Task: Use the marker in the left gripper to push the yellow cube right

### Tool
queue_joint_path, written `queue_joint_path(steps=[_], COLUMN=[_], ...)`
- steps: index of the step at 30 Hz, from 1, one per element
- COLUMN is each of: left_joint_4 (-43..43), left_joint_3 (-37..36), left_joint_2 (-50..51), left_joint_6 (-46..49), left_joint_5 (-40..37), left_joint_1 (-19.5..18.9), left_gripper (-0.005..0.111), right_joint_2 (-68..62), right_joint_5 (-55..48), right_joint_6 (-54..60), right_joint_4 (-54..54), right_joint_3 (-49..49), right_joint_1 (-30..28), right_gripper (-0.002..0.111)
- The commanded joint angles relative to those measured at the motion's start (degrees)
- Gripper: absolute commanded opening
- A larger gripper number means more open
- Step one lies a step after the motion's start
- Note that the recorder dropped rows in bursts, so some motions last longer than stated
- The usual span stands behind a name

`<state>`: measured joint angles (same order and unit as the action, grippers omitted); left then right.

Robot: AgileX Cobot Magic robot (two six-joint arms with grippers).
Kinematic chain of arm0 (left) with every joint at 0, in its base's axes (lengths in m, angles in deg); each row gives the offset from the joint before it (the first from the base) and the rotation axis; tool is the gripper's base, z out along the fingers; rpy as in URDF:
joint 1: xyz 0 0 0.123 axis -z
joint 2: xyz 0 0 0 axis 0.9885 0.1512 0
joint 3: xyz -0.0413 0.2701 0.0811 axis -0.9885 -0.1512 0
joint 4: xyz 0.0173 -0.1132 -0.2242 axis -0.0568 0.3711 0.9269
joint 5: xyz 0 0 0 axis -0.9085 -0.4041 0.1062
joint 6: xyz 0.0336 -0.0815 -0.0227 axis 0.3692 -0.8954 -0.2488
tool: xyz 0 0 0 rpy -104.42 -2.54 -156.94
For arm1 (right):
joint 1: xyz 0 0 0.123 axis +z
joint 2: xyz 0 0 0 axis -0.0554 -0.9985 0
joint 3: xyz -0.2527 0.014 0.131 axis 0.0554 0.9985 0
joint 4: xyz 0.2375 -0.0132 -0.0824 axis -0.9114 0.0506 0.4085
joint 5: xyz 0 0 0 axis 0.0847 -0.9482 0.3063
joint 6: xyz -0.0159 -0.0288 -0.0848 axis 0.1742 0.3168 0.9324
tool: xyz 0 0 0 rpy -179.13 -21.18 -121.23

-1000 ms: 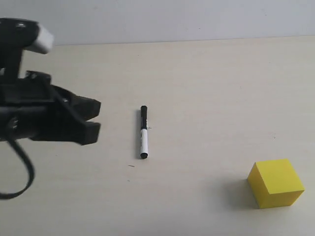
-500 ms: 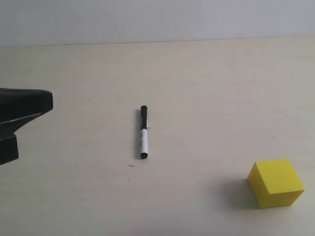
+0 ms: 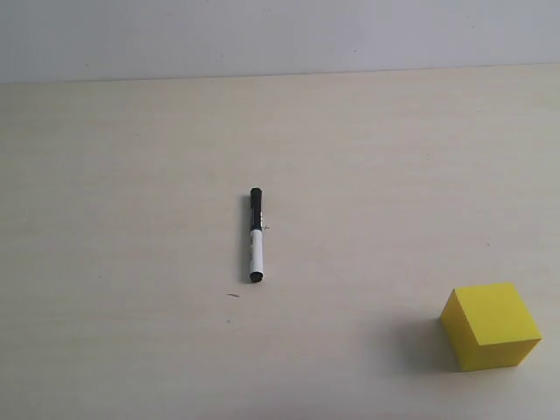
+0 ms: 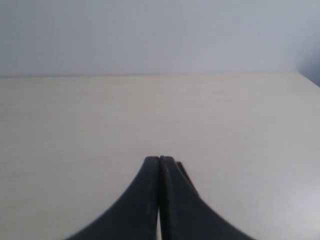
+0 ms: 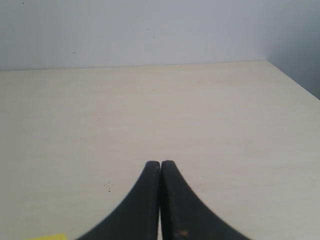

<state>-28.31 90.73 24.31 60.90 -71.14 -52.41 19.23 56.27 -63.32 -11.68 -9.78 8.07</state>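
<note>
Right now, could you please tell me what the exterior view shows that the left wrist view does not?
Only the exterior view shows the whole marker lying flat on the table and the yellow cube standing apart from it, toward the lower right; no arm appears there. Only the left wrist view shows the left tool, its fingers pressed together with nothing between them. Both show the pale table and the plain wall behind it.

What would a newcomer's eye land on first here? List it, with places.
The yellow cube, bright against the pale table, sits at the exterior view's lower right. The marker lies flat near the middle, well apart from the cube and held by nothing. The wrist views show the left gripper and right gripper with fingers closed together, empty.
</note>
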Motion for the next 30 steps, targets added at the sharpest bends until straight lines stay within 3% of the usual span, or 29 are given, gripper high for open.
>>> queue_joint_path(steps=[1,4,8,17,30], left_joint_4=[-1.7,-2.8,-2.9,-4.7,-5.2], left_joint_3=[-3.3,-5.9,-9.2,-17.8,-26.5], left_joint_2=[-10.8,-17.2,-23.5,-32.9,-33.1], left_joint_6=[0.4,0.4,0.4,0.4,-0.5], left_joint_5=[-3.6,-4.2,-4.2,-3.6,-4.1], left_joint_1=[-11.2,-15.8,-18.3,-18.6,-19.2], left_gripper=[0.0,0.0,0.0,0.0,0.0], right_joint_2=[0.4,0.4,0.4,0.4,0.4], right_joint_5=[0.6,0.6,0.6,0.6,0.6], right_joint_6=[-0.2,-0.2,-0.2,-0.2,-0.2], right_joint_4=[-0.1,-0.1,-0.1,-0.1,-0.1], right_joint_3=[0.3,0.3,0.3,0.3,0.3], right_joint_1=[-0.2,-0.2,-0.2,-0.2,-0.2], right_gripper=[0.0,0.0,0.0,0.0,0.0])
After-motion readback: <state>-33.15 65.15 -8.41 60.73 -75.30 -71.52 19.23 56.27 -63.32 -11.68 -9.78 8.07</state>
